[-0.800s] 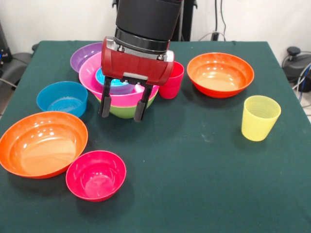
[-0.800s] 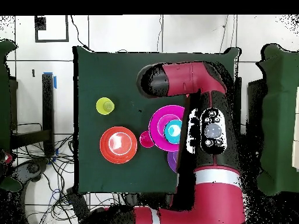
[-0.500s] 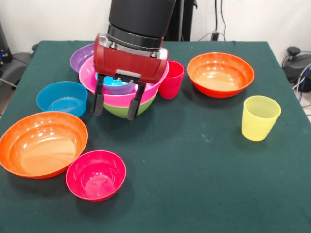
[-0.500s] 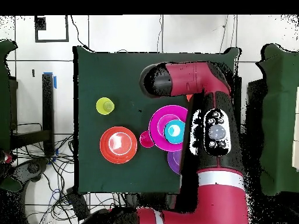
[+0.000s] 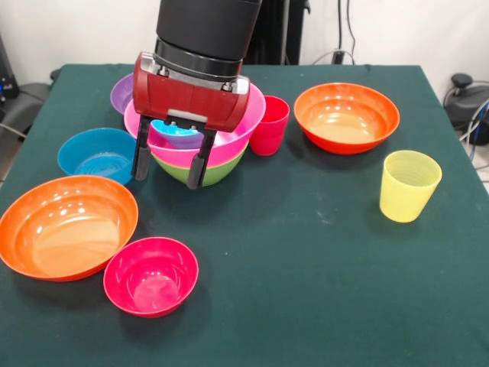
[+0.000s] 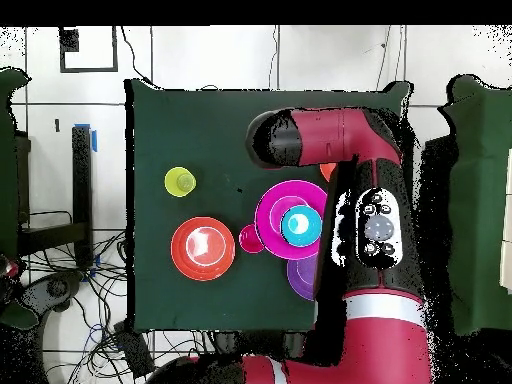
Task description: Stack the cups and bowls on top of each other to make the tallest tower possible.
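- Dark green cloth covers the table (image 5: 321, 306), and we see the tower (image 5: 200, 149) in the upper left part of the front view: a green bowl (image 5: 218, 172) at the bottom, the big pink bowl (image 5: 229, 145) nested in it, and a small blue bowl (image 5: 177, 133) inside the pink one.
- We see the gripper (image 5: 169, 167) hanging just in front of the tower, its two dark fingers (image 5: 141, 158) spread apart with nothing between them; their tips reach down over the tower's lower left side.
- We find the red cup (image 5: 270, 125) just beside the tower on its right, and the yellow cup (image 5: 409, 185) well apart at the right of the frame.
- We count one orange bowl (image 5: 346, 117) at the upper right, another orange bowl (image 5: 66, 227) at the lower left with a small red-pink bowl (image 5: 150, 275) touching it, and a loose blue bowl (image 5: 98, 156) left of the tower.
- We see only a sliver of the purple bowl (image 5: 121, 90) behind the red gripper housing, which also hides much of the pink bowl's rim.
- From above, the arm (image 6: 370, 230) covers the right side of the table, so the left-hand bowls of the front view are hidden there apart from a patch of orange rim.
- The fingers hang clear of the tower.
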`<control>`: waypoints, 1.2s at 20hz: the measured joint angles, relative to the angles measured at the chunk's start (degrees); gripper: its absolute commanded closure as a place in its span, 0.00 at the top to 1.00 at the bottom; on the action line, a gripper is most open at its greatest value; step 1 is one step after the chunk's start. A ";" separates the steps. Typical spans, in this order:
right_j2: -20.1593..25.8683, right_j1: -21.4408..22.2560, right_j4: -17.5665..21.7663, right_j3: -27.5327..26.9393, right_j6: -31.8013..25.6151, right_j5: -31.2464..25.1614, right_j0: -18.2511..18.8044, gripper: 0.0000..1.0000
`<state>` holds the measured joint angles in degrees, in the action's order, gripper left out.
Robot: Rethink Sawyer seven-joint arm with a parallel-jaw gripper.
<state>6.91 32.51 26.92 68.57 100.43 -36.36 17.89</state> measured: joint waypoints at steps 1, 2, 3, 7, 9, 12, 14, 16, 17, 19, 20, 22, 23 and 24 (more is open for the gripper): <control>-0.01 -0.02 0.01 0.00 0.00 0.00 -0.01 1.00; -0.02 -0.08 0.02 0.01 0.00 0.00 0.00 1.00; -0.02 -0.10 0.02 0.05 0.00 0.07 0.00 1.00; -0.12 -0.17 0.11 0.64 0.00 1.02 0.00 1.00; -0.23 -0.16 0.14 1.35 0.00 2.11 -0.01 1.00; -0.40 -0.16 0.15 2.31 0.00 3.55 -0.01 1.00; -0.55 -0.18 0.17 3.07 0.00 4.73 -0.01 1.00; -0.78 -0.19 0.17 3.77 0.00 5.62 -0.01 1.00; -0.87 -0.19 0.17 4.09 0.00 5.99 -0.01 1.00; -1.27 -0.19 0.17 5.19 0.00 7.08 -0.01 1.00; -1.38 -0.19 0.15 5.45 0.00 7.33 -0.01 1.00; -1.90 -0.19 0.17 6.39 0.00 8.40 -0.01 1.00; -2.22 -0.18 0.17 6.87 0.00 9.00 0.00 1.00; -2.41 -0.17 0.15 7.17 0.00 9.37 0.00 1.00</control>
<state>4.50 32.34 27.07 75.74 100.43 -26.98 17.89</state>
